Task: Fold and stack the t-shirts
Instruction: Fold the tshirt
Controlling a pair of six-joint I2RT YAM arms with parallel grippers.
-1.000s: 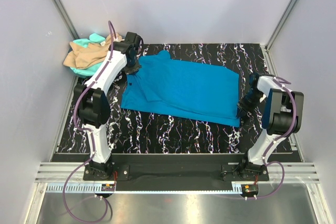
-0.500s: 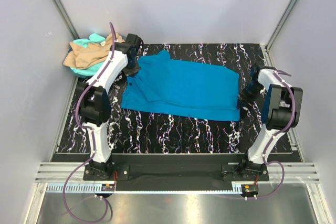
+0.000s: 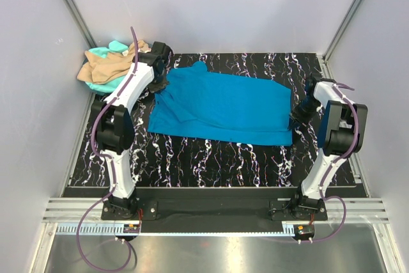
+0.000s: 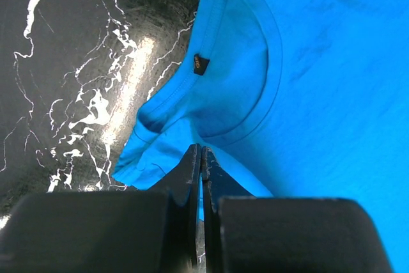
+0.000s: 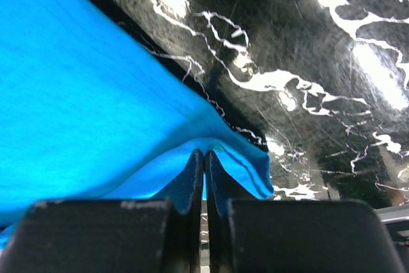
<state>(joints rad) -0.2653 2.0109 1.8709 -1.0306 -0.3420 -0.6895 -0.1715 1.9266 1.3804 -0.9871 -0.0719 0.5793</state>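
Observation:
The bright blue t-shirt lies spread on the black marbled table, folded lengthwise. My left gripper is shut on its cloth near the collar at the shirt's left end. My right gripper is shut on the hem at the shirt's right end. In both wrist views the fingers are pressed together with blue cloth pinched between them. A tan-beige shirt and a mint-turquoise shirt lie crumpled in a pile at the back left. No coral-pink shirt shows.
The black table top with white veining ends at a metal rail near the arm bases. White walls close in the back and sides. The crumpled pile sits just left of my left arm's forearm.
My right gripper has moved away from me and to the left with the hem, drawing the shirt's near right corner up. The left gripper has hardly moved.

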